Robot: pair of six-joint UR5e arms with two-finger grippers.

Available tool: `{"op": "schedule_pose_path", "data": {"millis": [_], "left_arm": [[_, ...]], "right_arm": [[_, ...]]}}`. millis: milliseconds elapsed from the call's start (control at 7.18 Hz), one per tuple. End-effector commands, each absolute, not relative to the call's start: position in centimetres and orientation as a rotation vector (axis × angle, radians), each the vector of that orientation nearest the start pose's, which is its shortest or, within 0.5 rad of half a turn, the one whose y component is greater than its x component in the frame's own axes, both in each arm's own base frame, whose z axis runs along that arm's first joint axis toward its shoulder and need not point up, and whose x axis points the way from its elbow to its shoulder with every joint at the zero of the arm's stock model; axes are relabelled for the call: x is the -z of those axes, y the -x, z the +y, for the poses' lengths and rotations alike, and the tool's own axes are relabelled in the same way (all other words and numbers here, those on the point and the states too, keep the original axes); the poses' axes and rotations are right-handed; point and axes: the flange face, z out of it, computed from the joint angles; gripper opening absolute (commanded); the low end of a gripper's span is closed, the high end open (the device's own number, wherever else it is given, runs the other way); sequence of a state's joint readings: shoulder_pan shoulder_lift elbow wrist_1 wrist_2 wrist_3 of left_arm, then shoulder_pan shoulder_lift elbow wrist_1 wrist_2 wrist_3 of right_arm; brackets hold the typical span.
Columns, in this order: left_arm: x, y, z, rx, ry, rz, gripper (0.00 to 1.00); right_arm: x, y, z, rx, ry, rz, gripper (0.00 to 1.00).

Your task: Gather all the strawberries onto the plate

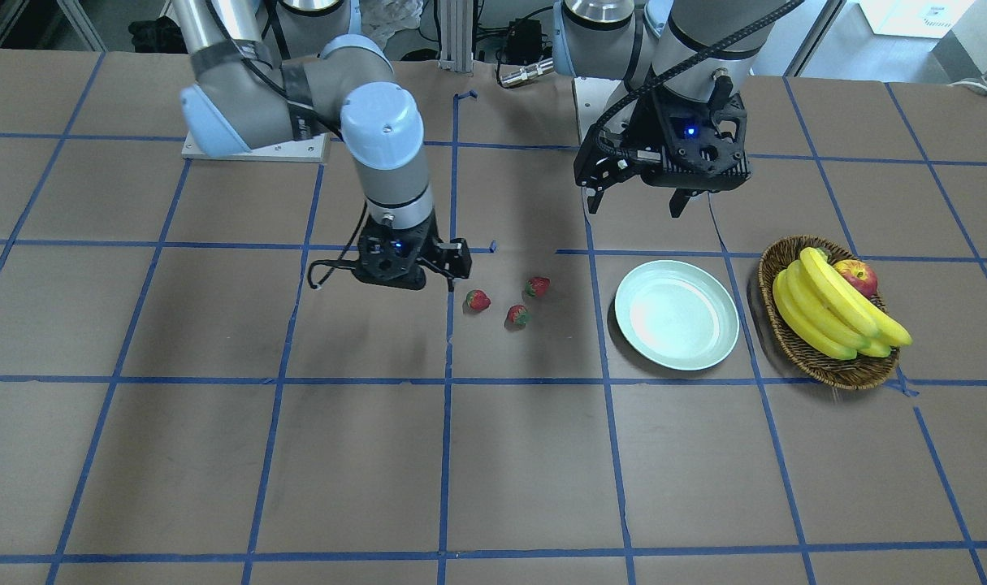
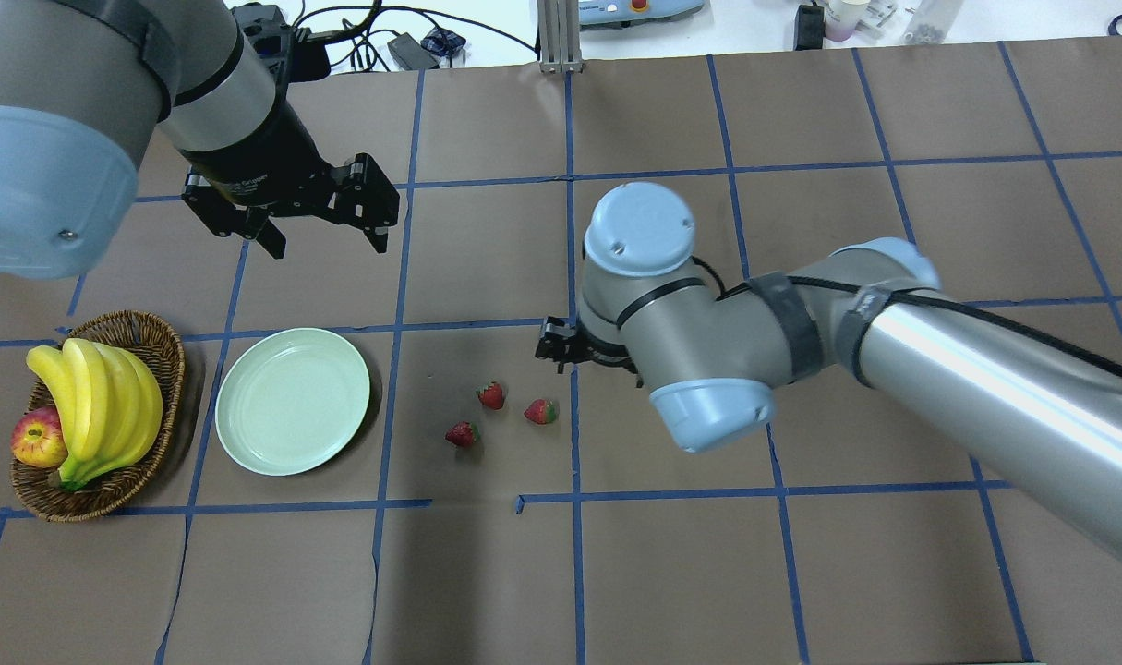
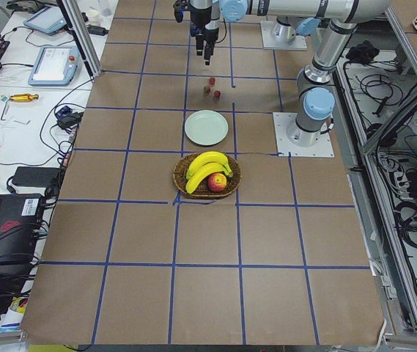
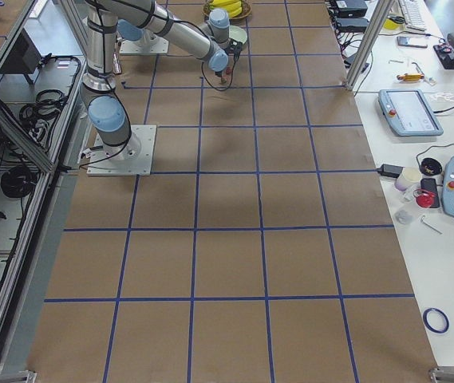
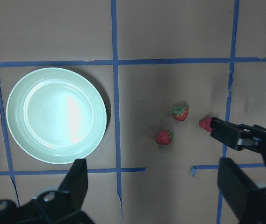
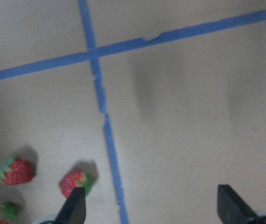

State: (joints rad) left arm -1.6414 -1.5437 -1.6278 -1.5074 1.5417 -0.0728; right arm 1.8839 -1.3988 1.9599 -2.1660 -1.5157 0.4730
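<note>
Three strawberries lie close together on the brown table: one (image 1: 477, 301), a second (image 1: 517, 315) and a third (image 1: 537, 286). They also show in the overhead view, where the nearest to the right gripper (image 2: 540, 411) lies beside the other two (image 2: 491, 395) (image 2: 462, 433). The mint-green plate (image 1: 677, 357) is empty beside them. My right gripper (image 1: 420, 280) is open and hovers low just beside the nearest strawberry (image 6: 75, 182). My left gripper (image 1: 635, 203) is open and empty, high behind the plate (image 5: 56, 149).
A wicker basket (image 1: 818, 367) with bananas (image 1: 834, 313) and a red apple (image 1: 857, 276) stands beside the plate, on the side away from the strawberries. Blue tape lines form a grid on the table.
</note>
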Motion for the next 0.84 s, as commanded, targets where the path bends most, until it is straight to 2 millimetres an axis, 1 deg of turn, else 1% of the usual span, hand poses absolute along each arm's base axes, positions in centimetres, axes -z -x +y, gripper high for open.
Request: {"op": "schedule_pose_path", "data": {"millis": [0, 139, 278, 418, 557, 696], "left_arm": [[-47.6, 17.1, -47.2, 0.035, 0.014, 3.172, 1.0], [-47.5, 17.2, -47.2, 0.03, 0.019, 3.172, 1.0], [-47.5, 17.2, -47.2, 0.03, 0.019, 3.172, 1.0], [-47.5, 17.2, -47.2, 0.033, 0.021, 3.172, 1.0], [-47.5, 17.2, -47.2, 0.03, 0.021, 3.172, 1.0], [-47.6, 17.2, -47.2, 0.035, 0.019, 3.172, 1.0]], "right_arm": [[-35.0, -20.3, -44.9, -0.005, -0.037, 3.185, 1.0], [-39.7, -18.8, -46.7, -0.103, 0.002, 3.186, 1.0], [-44.3, -17.2, -47.8, -0.167, -0.048, 3.18, 1.0], [-45.7, -16.0, -48.2, -0.144, -0.101, 3.198, 1.0], [-46.4, -15.0, -48.4, -0.119, -0.145, 3.232, 1.0], [-46.7, -14.7, -48.4, -0.117, -0.145, 3.238, 1.0]]}}
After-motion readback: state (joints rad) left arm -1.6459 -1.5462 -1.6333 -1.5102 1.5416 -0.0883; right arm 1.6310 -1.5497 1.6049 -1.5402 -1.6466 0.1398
